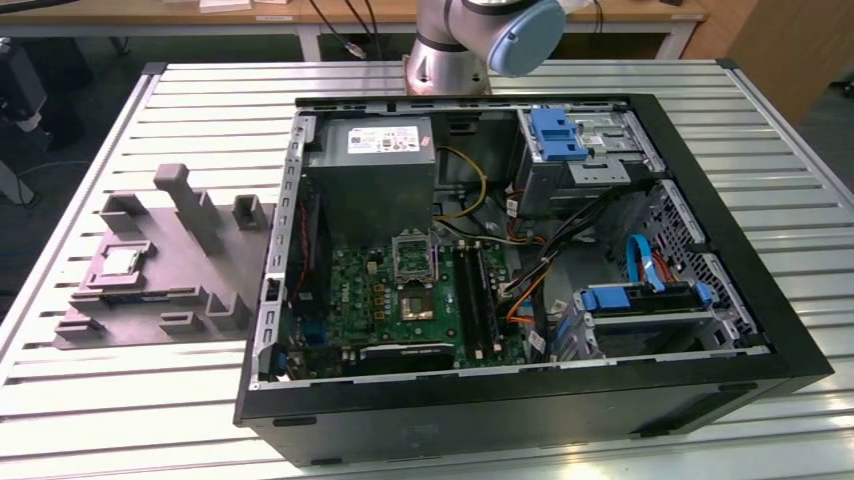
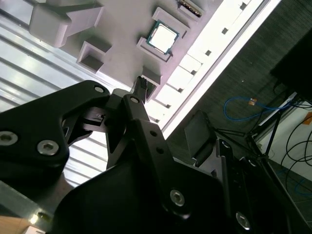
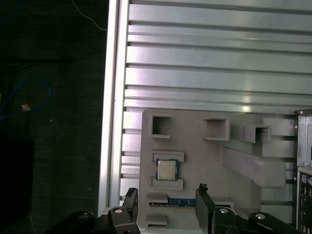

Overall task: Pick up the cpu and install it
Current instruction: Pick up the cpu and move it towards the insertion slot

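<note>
My claw (image 3: 166, 191) is about half open, with nothing held between its fingers (image 3: 203, 207). It hangs over the grey holder (image 3: 195, 151) without touching it. The holder lies flat on the slatted tabletop (image 1: 134, 420), just beside the open computer case (image 1: 534, 400) on the exterior view's left.

The cpu (image 3: 166, 169) rests silver side up in a shallow square pocket of the holder, on the part farther from the case. Both wrist views show it framed by two small raised ledges, and in the first wrist view it sits in line with the gap between my fingers, a little beyond their tips.

Inside the case, the green board (image 1: 387, 300) carries the socket frame (image 1: 414, 258). My arm's base (image 1: 461, 40) stands on the tabletop behind the case.
</note>
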